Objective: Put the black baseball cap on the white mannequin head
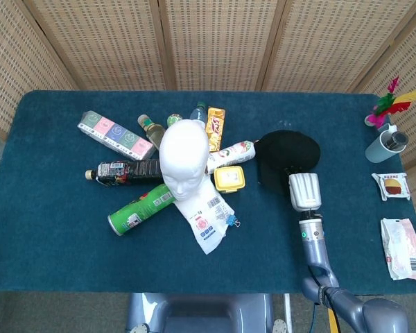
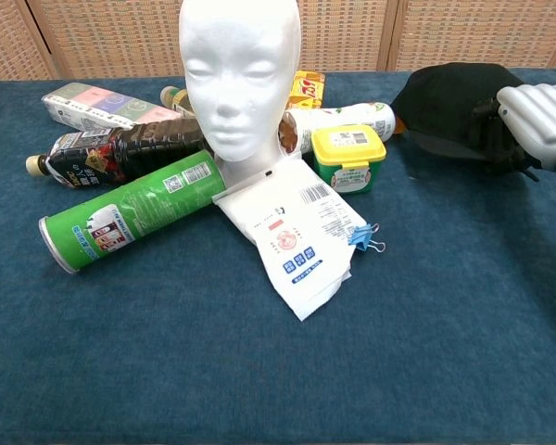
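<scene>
Almost nothing can be read for certain. The white pouch (image 2: 301, 232) carries a barcode and red and blue printing, too small to make out. The green can (image 2: 125, 221), the dark bottle (image 2: 120, 153), the yellow tub's (image 2: 349, 156) lid label and the orange packet (image 2: 306, 88) all bear print, but none of it is legible.
</scene>
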